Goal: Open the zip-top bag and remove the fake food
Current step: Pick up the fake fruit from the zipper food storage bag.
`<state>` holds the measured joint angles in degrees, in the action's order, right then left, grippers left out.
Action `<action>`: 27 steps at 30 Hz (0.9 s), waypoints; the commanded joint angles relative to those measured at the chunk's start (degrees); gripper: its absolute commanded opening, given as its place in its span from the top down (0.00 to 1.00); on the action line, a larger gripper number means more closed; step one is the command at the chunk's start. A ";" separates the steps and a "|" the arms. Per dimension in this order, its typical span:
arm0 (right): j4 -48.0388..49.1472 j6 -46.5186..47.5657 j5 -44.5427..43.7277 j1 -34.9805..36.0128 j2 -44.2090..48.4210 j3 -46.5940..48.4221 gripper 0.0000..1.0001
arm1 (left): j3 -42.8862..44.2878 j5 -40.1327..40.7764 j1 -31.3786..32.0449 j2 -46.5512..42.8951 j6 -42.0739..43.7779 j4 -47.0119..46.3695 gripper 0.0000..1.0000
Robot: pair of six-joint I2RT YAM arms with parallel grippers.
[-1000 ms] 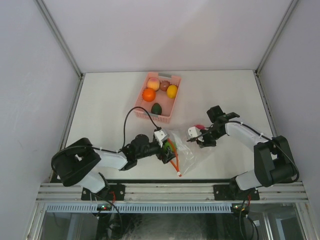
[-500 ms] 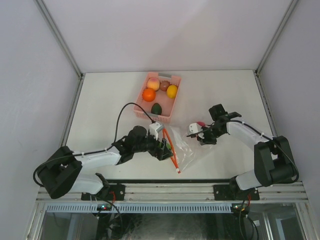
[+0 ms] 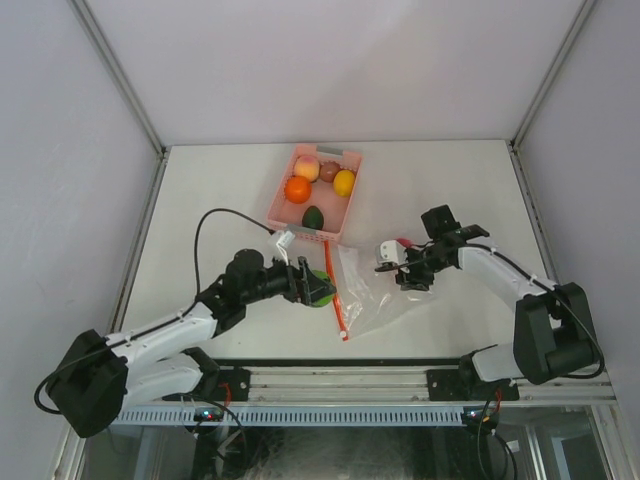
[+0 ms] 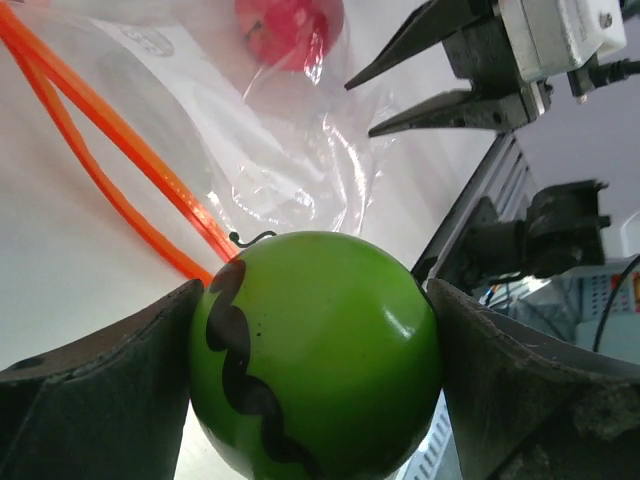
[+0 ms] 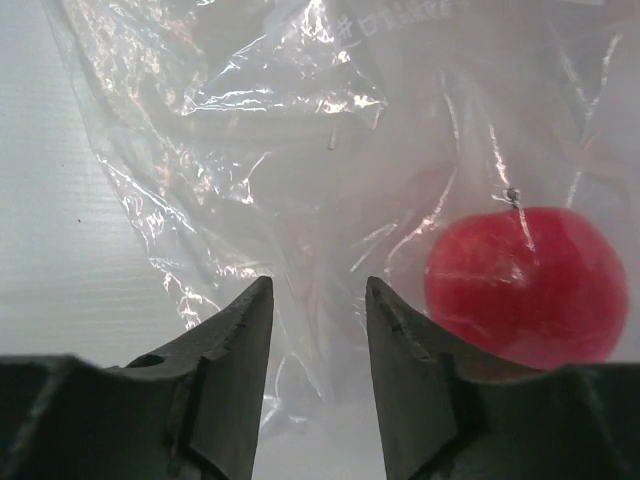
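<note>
My left gripper (image 4: 315,290) is shut on a green fake fruit (image 4: 320,360) with a dark wavy stripe. It holds the fruit just left of the zip-top bag's orange zipper strip (image 3: 340,298), outside the bag. The clear zip-top bag (image 3: 368,292) lies crumpled on the table with its mouth open toward the left gripper. A red fake fruit (image 5: 520,285) is still inside it at the far end. My right gripper (image 5: 318,285) hovers over that end, jaws apart, with the bag film lying below the tips. It also shows in the top view (image 3: 388,268).
A pink slotted basket (image 3: 352,195) stands behind the bag and holds several fake fruits: orange (image 3: 297,189), yellow (image 3: 344,182), peach (image 3: 307,167), brown and dark green (image 3: 314,217). The left arm's black cable loops over the table to the left. The frame rail runs along the near edge.
The left gripper has drawn back to the left, bringing the green fruit out of the bag mouth. The right gripper's jaws have parted and let go of the bag.
</note>
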<state>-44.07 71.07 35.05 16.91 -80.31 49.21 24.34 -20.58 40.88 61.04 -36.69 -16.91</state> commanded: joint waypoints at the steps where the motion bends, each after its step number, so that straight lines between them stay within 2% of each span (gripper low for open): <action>1: 1.71 -1.21 2.70 -1.00 4.60 0.21 0.53 | -0.72 -1.97 -1.89 -3.34 -7.70 -5.32 0.89; 3: 1.75 -1.13 3.55 -1.68 5.89 0.06 0.44 | -0.05 -1.68 -1.90 -4.14 -9.26 -5.19 0.89; 5: 1.84 -1.37 4.12 -2.38 7.15 0.01 0.40 | 0.73 -1.89 -2.03 -4.95 -10.37 -5.11 0.89; 12: 2.05 -2.66 8.17 -3.54 13.17 0.44 0.37 | 2.03 0.48 -2.04 -5.51 -15.78 -7.95 0.93; 20: 2.92 -7.70 20.95 -3.37 20.92 4.14 0.36 | 4.68 0.70 -2.04 -0.09 -26.15 -14.48 0.94; 24: 4.91 -11.82 28.74 -3.29 21.88 7.03 0.18 | 6.36 1.97 -2.04 1.52 -30.71 -16.38 0.95; 27: 5.34 -18.96 34.39 -2.46 18.79 12.98 0.16 | 7.58 3.14 -1.96 2.88 -33.77 -17.55 0.95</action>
<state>-42.15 61.47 57.93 13.58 -59.48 54.81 27.16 -19.38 39.18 63.02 -64.01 -28.49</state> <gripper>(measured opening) 0.838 0.886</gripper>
